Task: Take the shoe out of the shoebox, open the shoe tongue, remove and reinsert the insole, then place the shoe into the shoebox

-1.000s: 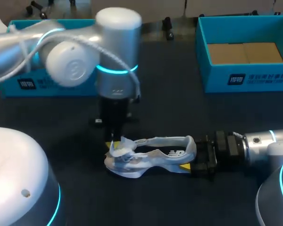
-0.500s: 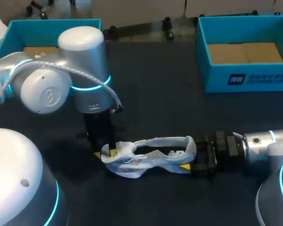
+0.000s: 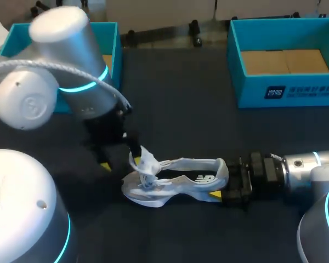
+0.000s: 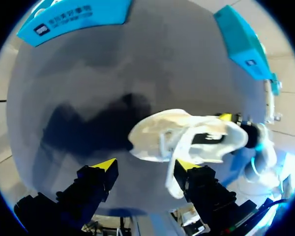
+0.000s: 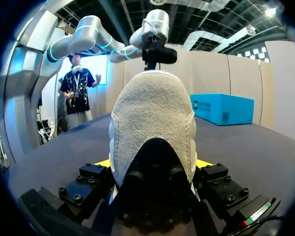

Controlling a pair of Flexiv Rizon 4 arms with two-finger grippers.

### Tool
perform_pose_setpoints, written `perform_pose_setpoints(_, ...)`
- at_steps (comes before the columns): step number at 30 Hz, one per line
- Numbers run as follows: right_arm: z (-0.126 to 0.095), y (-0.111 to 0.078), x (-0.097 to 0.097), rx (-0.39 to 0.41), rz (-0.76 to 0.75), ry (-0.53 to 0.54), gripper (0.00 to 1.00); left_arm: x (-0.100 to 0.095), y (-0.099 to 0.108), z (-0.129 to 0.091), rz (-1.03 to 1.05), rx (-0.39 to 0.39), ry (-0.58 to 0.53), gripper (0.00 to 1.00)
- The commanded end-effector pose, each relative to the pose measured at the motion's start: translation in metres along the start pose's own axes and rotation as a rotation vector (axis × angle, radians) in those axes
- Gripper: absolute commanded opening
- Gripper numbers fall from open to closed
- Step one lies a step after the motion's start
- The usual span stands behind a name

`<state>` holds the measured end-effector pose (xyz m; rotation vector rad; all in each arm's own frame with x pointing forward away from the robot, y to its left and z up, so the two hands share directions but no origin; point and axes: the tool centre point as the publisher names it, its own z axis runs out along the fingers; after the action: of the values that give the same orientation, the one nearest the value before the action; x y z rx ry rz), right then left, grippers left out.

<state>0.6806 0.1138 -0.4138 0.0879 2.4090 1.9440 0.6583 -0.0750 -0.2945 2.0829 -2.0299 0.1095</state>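
A white and grey shoe [image 3: 175, 178] stands on its sole on the dark table, toe toward my left arm. Its tongue [image 3: 145, 163] stands up, pulled clear of the opening. My right gripper [image 3: 226, 178] is shut on the shoe's heel, one finger on each side; in the right wrist view the heel [image 5: 152, 128] fills the space between the fingers of that gripper [image 5: 152, 164]. My left gripper [image 3: 120, 161] hovers open just beyond the toe. In the left wrist view the shoe [image 4: 187, 135] lies ahead of that gripper [image 4: 146, 166], and nothing is held.
Two open teal shoeboxes stand at the back: one at the right [image 3: 285, 90] with a cardboard floor, one at the left [image 3: 112, 38] partly hidden by my left arm. Bare dark tabletop [image 3: 186, 109] lies between them and the shoe.
My left gripper has let go of the tongue, opened, and drawn back to the left of the toe. The tongue now stands up. The right gripper has kept still on the heel.
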Motion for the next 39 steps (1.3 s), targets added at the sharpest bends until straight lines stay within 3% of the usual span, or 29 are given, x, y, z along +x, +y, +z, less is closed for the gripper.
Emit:
perform_pose_setpoints(1, 0.000, 0.001, 0.001, 0.005, 0.000, 0.000, 0.00, 0.009, 0.006, -0.028, 0.038, 0.022, 0.042, 0.72)
perform_pose_setpoints(6, 0.000, 0.001, 0.001, 0.005, 0.000, 0.000, 0.00, 0.035, 0.009, -0.052, 0.151, 0.024, 0.029, 0.69)
perform_pose_setpoints(10, 0.000, 0.001, 0.001, 0.005, 0.000, 0.000, 0.00, 0.053, 0.010, -0.069, 0.265, 0.014, 0.014, 0.57)
perform_pose_setpoints(14, 0.000, 0.001, 0.001, 0.005, 0.000, 0.000, 0.00, 0.070, 0.016, -0.078, 0.372, 0.031, -0.012, 0.27)
perform_pose_setpoints(15, 0.000, 0.001, 0.001, 0.005, 0.000, 0.000, 0.00, 0.075, 0.017, -0.079, 0.395, 0.036, -0.018, 0.18)
perform_pose_setpoints(16, 0.000, 0.001, 0.001, 0.005, 0.000, 0.000, 0.00, 0.078, 0.018, -0.080, 0.433, 0.031, -0.031, 0.00)
perform_pose_setpoints(20, 0.000, 0.001, 0.001, 0.005, 0.000, 0.000, 0.00, 0.092, 0.021, -0.086, 0.554, 0.035, -0.048, 0.00)
perform_pose_setpoints(29, 0.000, 0.001, 0.001, 0.005, 0.000, 0.000, 0.00, 0.113, 0.024, -0.105, 0.927, -0.047, -0.142, 0.00)
perform_pose_setpoints(39, 0.000, 0.001, 0.001, 0.005, 0.000, 0.000, 0.00, 0.113, 0.024, -0.105, 0.927, -0.047, -0.142, 0.00)
